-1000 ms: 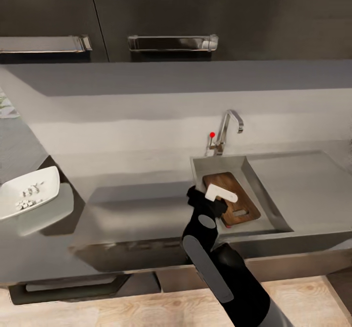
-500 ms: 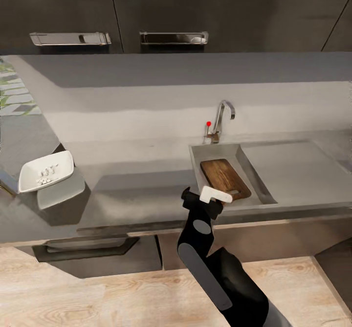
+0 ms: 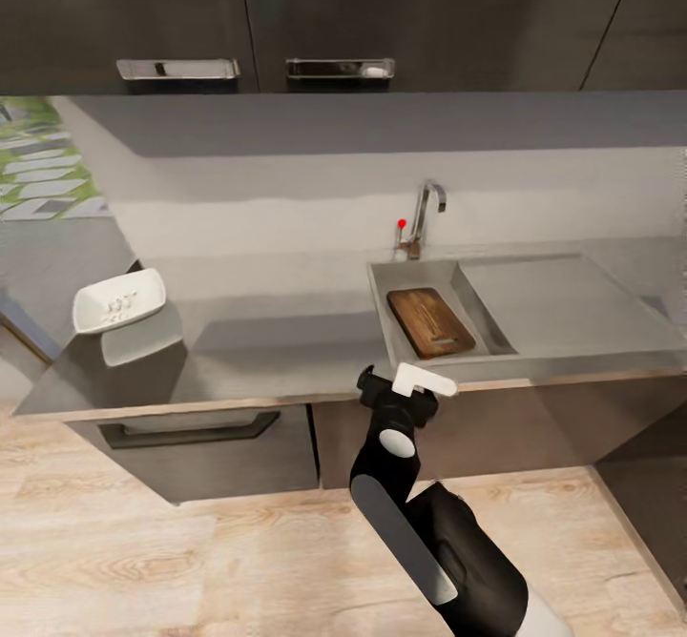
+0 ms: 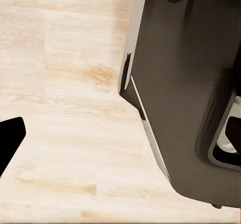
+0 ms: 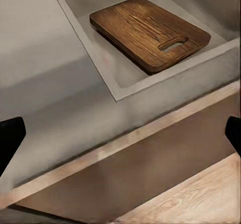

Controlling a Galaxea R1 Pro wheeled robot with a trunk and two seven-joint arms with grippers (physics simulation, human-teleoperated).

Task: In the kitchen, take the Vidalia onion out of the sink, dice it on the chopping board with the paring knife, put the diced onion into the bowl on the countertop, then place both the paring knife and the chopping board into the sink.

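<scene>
I see the chopping board [image 5: 149, 32] flat in the sink [image 3: 382, 318], knife hidden; bowl [image 3: 119, 299] far left on the countertop [image 3: 277, 351]. Right gripper [image 3: 412, 391] spread, empty (left one: can't tell)

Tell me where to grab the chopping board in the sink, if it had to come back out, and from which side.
Grip the chopping board at its slot-handle end, the end nearest the sink's front wall. It lies flat on the basin floor, so the broad face gives the fingers nothing to close on. Come from above at the front, probably pinching between the slot and that end's edge.
</scene>
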